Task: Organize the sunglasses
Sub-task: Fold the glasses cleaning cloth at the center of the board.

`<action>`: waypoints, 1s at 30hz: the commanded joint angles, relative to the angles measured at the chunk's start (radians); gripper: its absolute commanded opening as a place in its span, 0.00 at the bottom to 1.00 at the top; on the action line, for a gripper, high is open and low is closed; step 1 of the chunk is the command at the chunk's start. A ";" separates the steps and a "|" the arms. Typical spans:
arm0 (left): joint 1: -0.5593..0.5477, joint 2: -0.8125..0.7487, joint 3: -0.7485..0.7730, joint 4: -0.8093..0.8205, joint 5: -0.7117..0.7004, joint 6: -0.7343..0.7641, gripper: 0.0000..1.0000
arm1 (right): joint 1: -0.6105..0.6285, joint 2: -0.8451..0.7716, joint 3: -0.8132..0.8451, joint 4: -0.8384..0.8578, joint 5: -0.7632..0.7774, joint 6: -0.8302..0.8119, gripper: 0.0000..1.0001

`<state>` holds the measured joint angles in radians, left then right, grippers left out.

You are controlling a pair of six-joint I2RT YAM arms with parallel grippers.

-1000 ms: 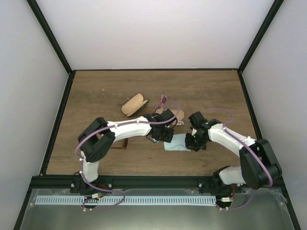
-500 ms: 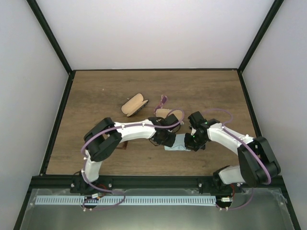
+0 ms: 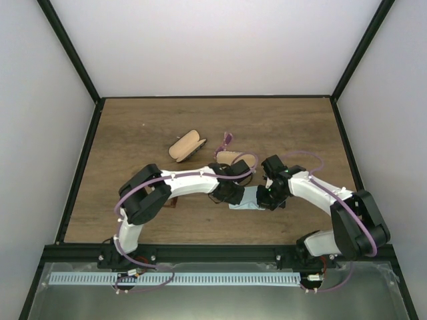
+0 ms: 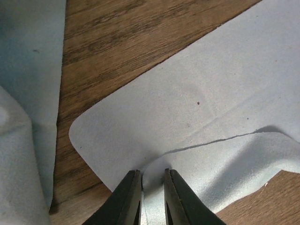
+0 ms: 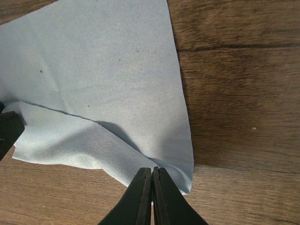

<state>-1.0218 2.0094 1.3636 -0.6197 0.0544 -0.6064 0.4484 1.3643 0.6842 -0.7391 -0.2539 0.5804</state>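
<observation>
Dark wood surface [image 3: 120,147], white walls, black frame rails. The sunglasses [image 3: 173,201] show only in the top view, as a purple pair behind my left wrist, between the two tan cases. They are well apart from both sets of fingers, and I can't make out more of them.

In front of them lies the blue cloth [image 3: 244,200], with both wrists bunched over it, so from above I can't read the grip. The wrist views settle it. The left fingers [image 4: 139,192] are nearly together, pinching a raised fold of the cloth. More pale blue fabric sits at that frame's left edge; can't tell if it's the same piece. The right fingers [image 5: 152,187] are pressed fully together on the cloth's lifted edge near a corner.

Only the top view shows the open tan case [image 3: 186,145] farther back and a second tan case [image 3: 230,157] half hidden behind the left wrist.
</observation>
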 commanded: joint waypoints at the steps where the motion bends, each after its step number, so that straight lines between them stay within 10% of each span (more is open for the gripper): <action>1: -0.014 0.026 0.023 -0.022 -0.015 0.006 0.15 | 0.007 0.000 0.000 0.000 0.002 -0.001 0.03; 30: -0.014 -0.042 0.030 -0.093 -0.092 -0.035 0.04 | 0.007 -0.020 0.057 -0.015 0.044 0.012 0.03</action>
<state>-1.0344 2.0090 1.4136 -0.7006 -0.0151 -0.6224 0.4484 1.3624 0.6865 -0.7403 -0.2344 0.5846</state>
